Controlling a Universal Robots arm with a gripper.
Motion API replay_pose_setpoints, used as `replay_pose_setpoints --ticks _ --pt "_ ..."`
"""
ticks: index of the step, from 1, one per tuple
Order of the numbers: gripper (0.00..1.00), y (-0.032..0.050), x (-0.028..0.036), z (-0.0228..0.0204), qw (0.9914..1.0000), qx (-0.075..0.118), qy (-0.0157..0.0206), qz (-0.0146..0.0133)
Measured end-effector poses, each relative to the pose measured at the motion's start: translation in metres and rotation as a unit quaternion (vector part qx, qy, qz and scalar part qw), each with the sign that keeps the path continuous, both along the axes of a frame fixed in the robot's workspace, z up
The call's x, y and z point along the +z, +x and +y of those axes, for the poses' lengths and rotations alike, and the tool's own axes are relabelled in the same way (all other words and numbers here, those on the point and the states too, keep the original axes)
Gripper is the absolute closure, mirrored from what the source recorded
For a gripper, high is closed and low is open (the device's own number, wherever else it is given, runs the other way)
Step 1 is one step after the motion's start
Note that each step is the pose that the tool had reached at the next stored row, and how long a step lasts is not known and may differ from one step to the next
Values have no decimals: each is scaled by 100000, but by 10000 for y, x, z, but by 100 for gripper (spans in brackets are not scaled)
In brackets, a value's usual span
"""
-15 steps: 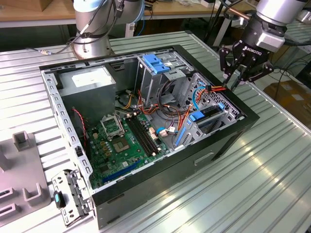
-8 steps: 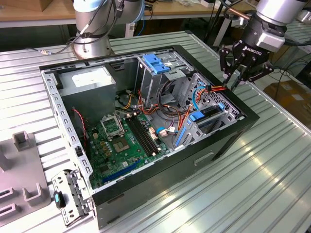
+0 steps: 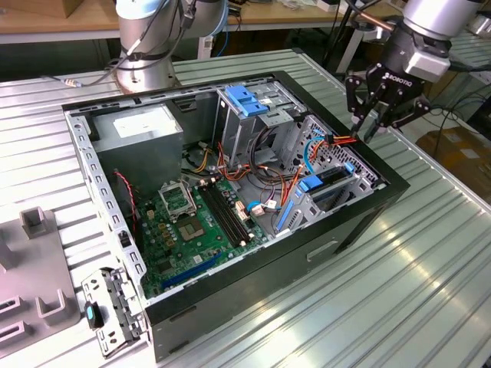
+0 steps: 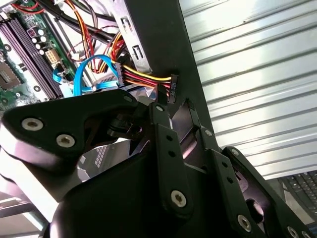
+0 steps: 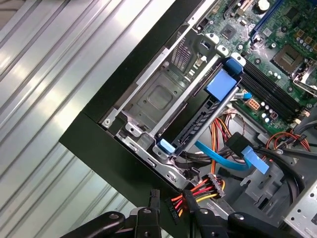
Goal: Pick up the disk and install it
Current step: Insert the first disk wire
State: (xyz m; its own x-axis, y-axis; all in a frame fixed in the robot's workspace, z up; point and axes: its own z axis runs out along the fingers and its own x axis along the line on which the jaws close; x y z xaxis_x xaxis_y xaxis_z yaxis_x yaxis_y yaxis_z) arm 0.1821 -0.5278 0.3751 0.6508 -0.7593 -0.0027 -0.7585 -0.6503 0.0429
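Exterior view, black gripper [image 3: 371, 130], seemingly over case [image 3: 337, 249]

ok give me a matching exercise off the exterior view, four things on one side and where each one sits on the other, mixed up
Things:
1. hand
2. grey power supply box
3. green motherboard
4. loose metal bracket with a blue clip

Places:
a. flat on the floor of the open case
b. on the table outside the case, by its near corner at the exterior view's left
c. over the case's edge at the exterior view's right
d. inside the case, in its far corner at the exterior view's left

Pairs: 1-c, 2-d, 3-a, 4-b
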Motion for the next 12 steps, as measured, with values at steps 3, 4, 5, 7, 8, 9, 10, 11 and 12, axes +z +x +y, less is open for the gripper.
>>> replay_pose_setpoints --ticks 3,4,5,7,8,9,10,11,12 --pt "68 -1 -2 6 99982 1858 9 -223" --pt "68 -1 -2 6 99973 2301 8 -377" --pt "68 -1 -3 9 99961 2743 -7 -541" --pt "68 1 -13 18 99937 3482 5 -720" --pt "68 0 -19 19 99913 4106 79 -742" --pt "68 0 -22 18 99894 4531 207 -749" --pt "68 0 -25 18 99867 5078 380 -754" --pt "68 0 -28 19 99829 5777 518 -760" --pt "68 0 -32 19 99766 6760 652 -759"
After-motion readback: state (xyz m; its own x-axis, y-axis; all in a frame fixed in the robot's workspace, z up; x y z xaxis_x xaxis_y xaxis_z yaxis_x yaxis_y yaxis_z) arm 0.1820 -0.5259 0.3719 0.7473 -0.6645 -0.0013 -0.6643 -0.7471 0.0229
